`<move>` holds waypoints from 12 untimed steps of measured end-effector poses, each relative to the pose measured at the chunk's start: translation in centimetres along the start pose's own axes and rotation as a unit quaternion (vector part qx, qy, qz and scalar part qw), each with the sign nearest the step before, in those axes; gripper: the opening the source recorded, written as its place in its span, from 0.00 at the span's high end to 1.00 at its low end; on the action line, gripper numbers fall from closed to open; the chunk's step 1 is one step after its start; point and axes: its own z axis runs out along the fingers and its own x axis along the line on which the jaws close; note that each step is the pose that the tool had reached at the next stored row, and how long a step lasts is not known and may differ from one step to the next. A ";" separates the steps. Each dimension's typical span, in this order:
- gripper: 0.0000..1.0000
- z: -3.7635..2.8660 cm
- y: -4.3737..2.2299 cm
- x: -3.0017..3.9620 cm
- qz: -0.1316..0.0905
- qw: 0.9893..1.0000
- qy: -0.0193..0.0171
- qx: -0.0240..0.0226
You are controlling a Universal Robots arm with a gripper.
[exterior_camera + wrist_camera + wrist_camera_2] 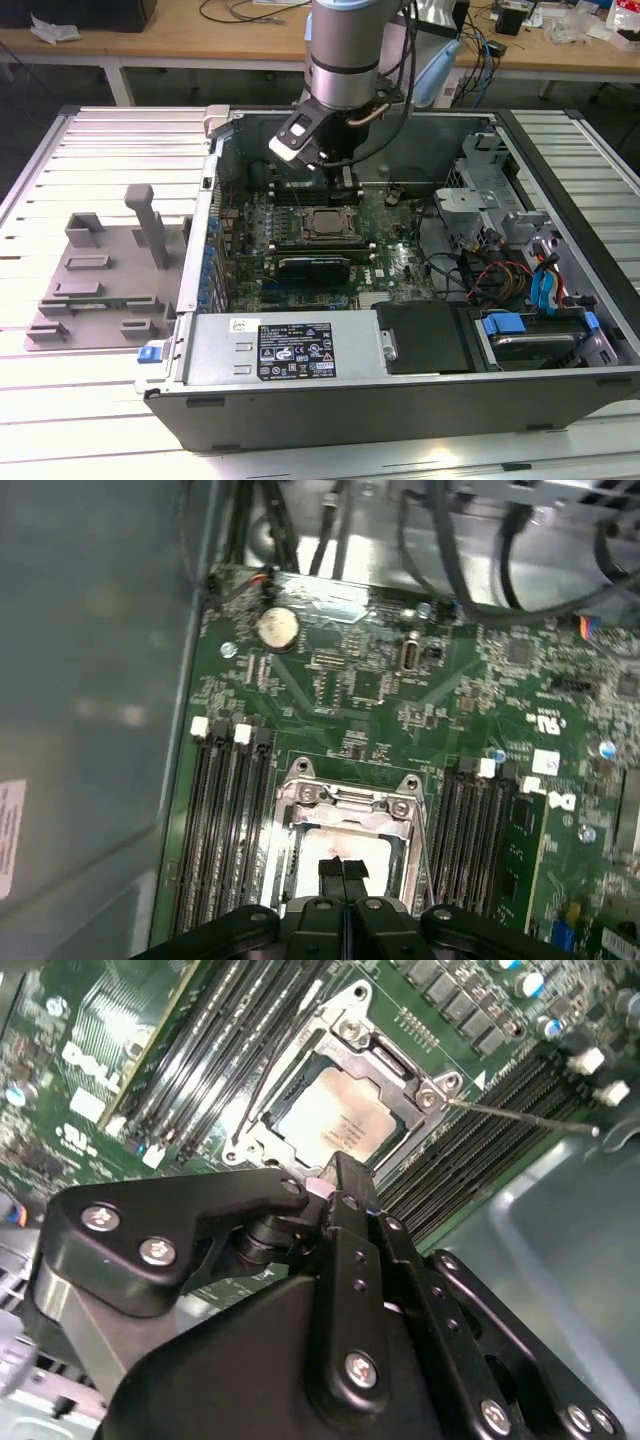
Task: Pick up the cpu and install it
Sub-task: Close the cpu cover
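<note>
PC case (400, 400), lid off, sits on slatted table (100, 130); inside it 1 mobo (400, 265). Socket (352, 1020) on the mobo holds the cpu (335, 1120), flat, silver top up. 1 arm (345, 50) stands vertical over the case, wrist down, gripper (337, 1165) pointing at the socket, just above the cpu; contact w/ it: can't tell. Fingers (333, 875) pressed together, nothing between them. 2 banks of RAM slots (225, 820) flank the socket, 1 per side; 1 coin cell (278, 628) further along the board. 1 grey fixture (100, 285) on the table outside the case, at the exterior view's left.
</note>
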 end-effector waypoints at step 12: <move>0.89 0.33 -0.01 0.00 -0.199 0.980 0.005 0.000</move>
